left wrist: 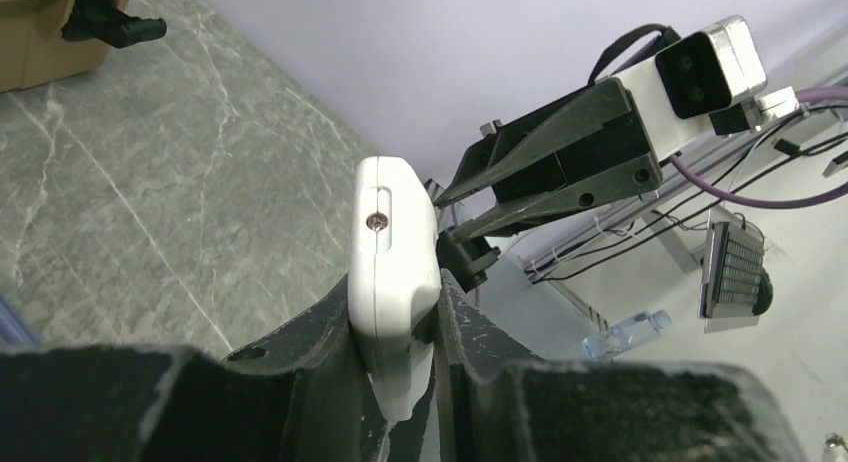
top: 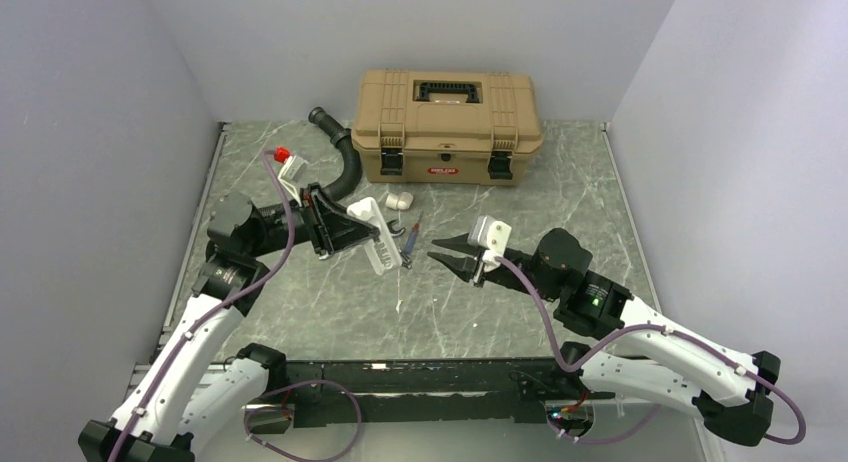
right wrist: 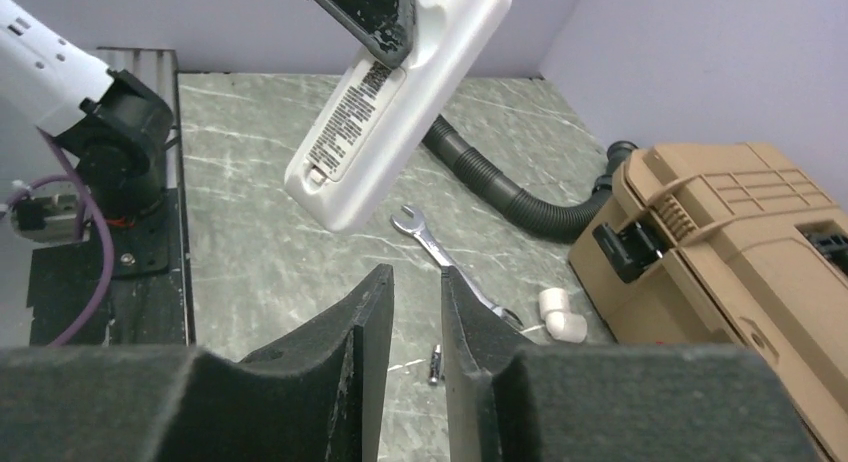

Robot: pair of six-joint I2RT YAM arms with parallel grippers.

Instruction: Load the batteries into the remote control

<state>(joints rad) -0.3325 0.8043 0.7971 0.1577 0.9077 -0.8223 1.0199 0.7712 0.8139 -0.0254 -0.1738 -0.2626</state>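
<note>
The remote control point(top: 378, 237) is not on the table point(top: 520, 212): it is lifted in the air over the middle left part, grasped by the left end effector point(top: 352, 227). In the left wrist view the two dark fingers point(left wrist: 320, 342) press on both long sides of the white remote control point(left wrist: 395, 272), and its narrow end with a small slot and a screw looks up. In the right wrist view the remote control point(right wrist: 390, 112) hangs tilted, with its back label turned to this camera and its free end pointing down to the table. The right end effector point(top: 447, 252) is a little to the right of it, not touching, with its tips turned toward the remote control. Its fingers point(right wrist: 365, 322) stand slightly apart with a narrow gap, and nothing is between them. On the table under this area lies a wrench point(right wrist: 440, 252), and near it a small white pipe piece point(right wrist: 560, 317). Further back there is a black hose point(top: 340, 157), curved, and beside it a tan toolbox point(top: 447, 112) with closed latches, near the back wall.
</note>
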